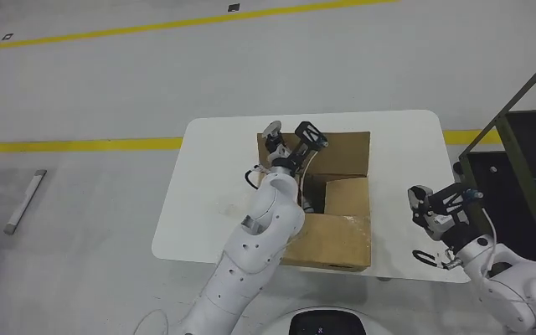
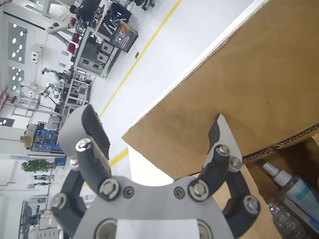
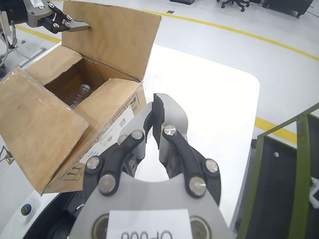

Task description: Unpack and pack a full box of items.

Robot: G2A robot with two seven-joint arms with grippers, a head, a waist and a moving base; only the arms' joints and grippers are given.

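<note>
Left hand [image 2: 152, 120], spread, straddles the upright far flap [image 2: 249, 75] of the box [image 1: 335, 239] on the surface [image 1: 209, 184]. Right hand [image 3: 155, 118], pressed together and empty, hangs beside the box. Unpacking seems to be just starting; the next move calls for bringing the right hand to the right edge of the far flap.

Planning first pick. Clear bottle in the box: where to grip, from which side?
Likely the neck just under the cap, coming down from above through the open top. The clear bottle lies tilted, cap end uppermost; the box walls and flaps shut off the sides.
</note>
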